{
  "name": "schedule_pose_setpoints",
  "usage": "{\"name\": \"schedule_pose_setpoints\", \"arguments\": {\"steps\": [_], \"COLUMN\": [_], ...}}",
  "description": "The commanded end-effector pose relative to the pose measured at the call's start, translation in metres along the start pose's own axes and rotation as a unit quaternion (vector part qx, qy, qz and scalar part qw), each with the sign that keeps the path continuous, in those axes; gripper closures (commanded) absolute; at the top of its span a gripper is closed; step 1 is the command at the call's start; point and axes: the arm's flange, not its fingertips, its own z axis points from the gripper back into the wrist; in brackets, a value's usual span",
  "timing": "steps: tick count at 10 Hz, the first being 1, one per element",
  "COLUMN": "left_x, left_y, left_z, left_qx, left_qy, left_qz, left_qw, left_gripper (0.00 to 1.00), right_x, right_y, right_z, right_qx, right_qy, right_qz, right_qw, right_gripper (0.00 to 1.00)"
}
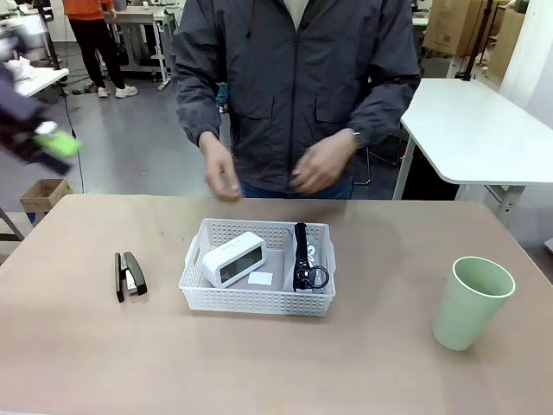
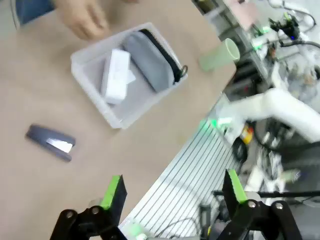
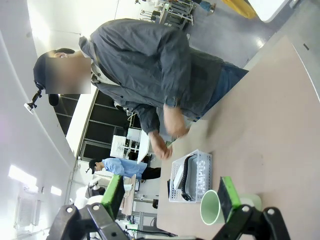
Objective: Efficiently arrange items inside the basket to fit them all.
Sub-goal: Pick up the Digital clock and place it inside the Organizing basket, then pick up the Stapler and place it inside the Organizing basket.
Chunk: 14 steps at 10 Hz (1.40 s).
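The white lattice basket [image 1: 257, 301] sits mid-table holding the small white box [image 1: 233, 259] and the grey pouch [image 1: 313, 248] with its black strap and ring. The black stapler [image 1: 130, 275] lies on the table left of the basket, and the pale green cup [image 1: 471, 303] stands upright far right. My left gripper [image 2: 173, 187] hangs open and empty high above the table edge, left of the stapler [image 2: 51, 142] and basket [image 2: 82, 62]; it blurs at the front view's upper left [image 1: 52, 143]. My right gripper [image 3: 172, 195] is open and empty, well back from the cup [image 3: 210, 207].
The person stands at the far side, both hands [image 1: 220, 177] [image 1: 321, 164] raised above the basket's far edge. A white table [image 1: 484, 130] stands behind at the right. Bare tabletop lies between the basket and the cup.
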Motion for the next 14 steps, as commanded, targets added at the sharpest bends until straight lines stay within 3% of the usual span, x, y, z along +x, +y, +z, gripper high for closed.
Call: {"name": "schedule_pose_setpoints", "arguments": {"steps": [1, 3, 5, 6, 7, 8, 14], "left_x": [-0.055, -0.110, -0.152, -0.161, -0.153, -0.170, -0.170], "left_y": [0.030, 0.082, 0.133, 0.155, 0.175, 0.137, 0.137], "left_z": [0.023, 0.052, 0.063, 0.062, 0.055, 0.063, 0.063], "left_qx": [-0.020, -0.119, -0.168, -0.201, -0.262, -0.163, -0.163], "left_qy": [-0.160, -0.249, -0.278, -0.280, -0.173, -0.280, -0.280], "left_qz": [0.065, 0.090, 0.208, 0.218, 0.214, 0.216, 0.216], "left_qw": [0.985, 0.957, 0.923, 0.913, 0.925, 0.921, 0.921], "left_gripper": [0.00, 0.00, 0.00, 0.00, 0.00, 0.00, 0.00], "right_x": [0.002, 0.002, 0.002, 0.002, 0.002, 0.002, 0.002], "right_y": [0.000, 0.000, 0.000, 0.000, 0.000, 0.000, 0.000], "right_z": [-0.001, -0.001, -0.001, -0.001, -0.001, -0.001, -0.001], "right_qx": [0.013, 0.013, 0.013, 0.013, 0.013, 0.013, 0.013], "right_qy": [-0.008, -0.008, -0.008, -0.008, -0.008, -0.008, -0.008], "right_qz": [0.013, 0.013, 0.013, 0.013, 0.013, 0.013, 0.013], "right_qw": [1.000, 1.000, 1.000, 1.000, 1.000, 1.000, 1.000], "right_gripper": [0.00, 0.00, 0.00, 0.00, 0.00, 0.00, 0.00]}}
